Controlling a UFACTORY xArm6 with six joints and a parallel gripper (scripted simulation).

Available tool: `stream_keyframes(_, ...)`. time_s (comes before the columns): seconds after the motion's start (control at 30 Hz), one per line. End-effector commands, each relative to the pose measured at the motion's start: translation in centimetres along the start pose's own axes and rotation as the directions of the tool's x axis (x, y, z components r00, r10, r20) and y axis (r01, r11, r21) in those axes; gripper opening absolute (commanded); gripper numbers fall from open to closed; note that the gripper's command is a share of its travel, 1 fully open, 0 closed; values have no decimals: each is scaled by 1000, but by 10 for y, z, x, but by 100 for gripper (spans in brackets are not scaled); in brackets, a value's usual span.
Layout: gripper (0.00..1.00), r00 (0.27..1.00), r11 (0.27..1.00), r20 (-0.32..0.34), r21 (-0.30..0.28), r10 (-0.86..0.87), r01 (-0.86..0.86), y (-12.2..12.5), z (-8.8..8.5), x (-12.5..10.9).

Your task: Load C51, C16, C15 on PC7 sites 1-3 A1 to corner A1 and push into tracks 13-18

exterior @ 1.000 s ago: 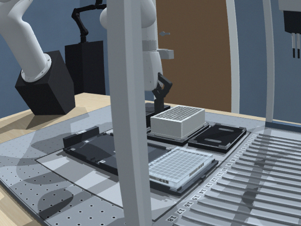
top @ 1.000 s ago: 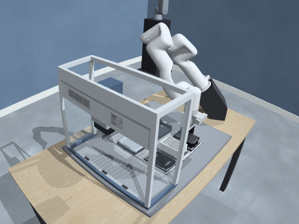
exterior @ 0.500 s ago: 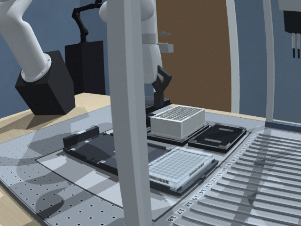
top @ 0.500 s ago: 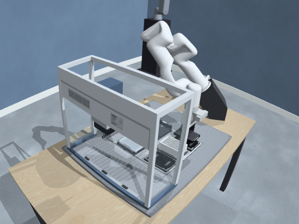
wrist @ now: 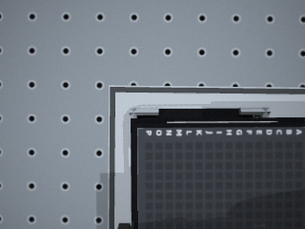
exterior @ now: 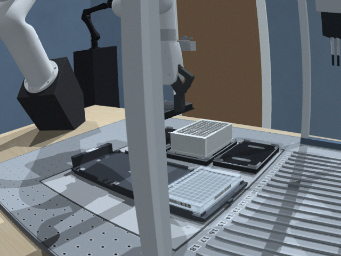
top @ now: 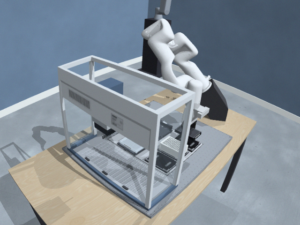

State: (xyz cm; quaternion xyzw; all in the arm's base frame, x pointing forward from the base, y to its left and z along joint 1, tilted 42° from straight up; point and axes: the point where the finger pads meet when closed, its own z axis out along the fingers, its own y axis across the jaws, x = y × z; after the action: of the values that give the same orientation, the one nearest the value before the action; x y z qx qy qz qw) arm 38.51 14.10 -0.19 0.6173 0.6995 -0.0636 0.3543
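Note:
My gripper (exterior: 179,104) is shut on C16 (exterior: 184,106) (wrist: 219,176), a dark 384-well plate. It holds the plate level in the air, above and behind the deep-well block. In the wrist view the plate fills the lower right, with nest S1 (wrist: 121,102) below it. C51 (exterior: 201,135) (top: 170,144), a white deep-well block, sits in nest S2. C15 (exterior: 205,190) (top: 131,144), a clear 96-well plate, lies on the far site of the black carrier PC7 (exterior: 104,168). The carrier lies on the apron with its handle (exterior: 92,154) at the left. Nest S3 (exterior: 248,155) is empty.
The instrument's white frame post (exterior: 143,124) stands in front and hides part of the carrier and the gripper. The loading rails (exterior: 289,192) lie to the right, with track numbers along the apron. A pipetting head (exterior: 331,30) hangs at the upper right. The perforated deck plate (wrist: 62,119) surrounds the nests.

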Motion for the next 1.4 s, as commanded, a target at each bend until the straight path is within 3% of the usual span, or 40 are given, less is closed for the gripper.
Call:
stream_keyframes(0.0,0,1000,1000,-2,-2,1,-1,1,-7,0)
stream_keyframes(0.93,0,1000,1000,-2,-2,1,-1,1,-51,0)
stream_keyframes(1.27,0,1000,1000,-2,-2,1,-1,1,-52,0)
stream_keyframes(1.37,0,995,995,-2,-2,101,-101,9,-52,-12)
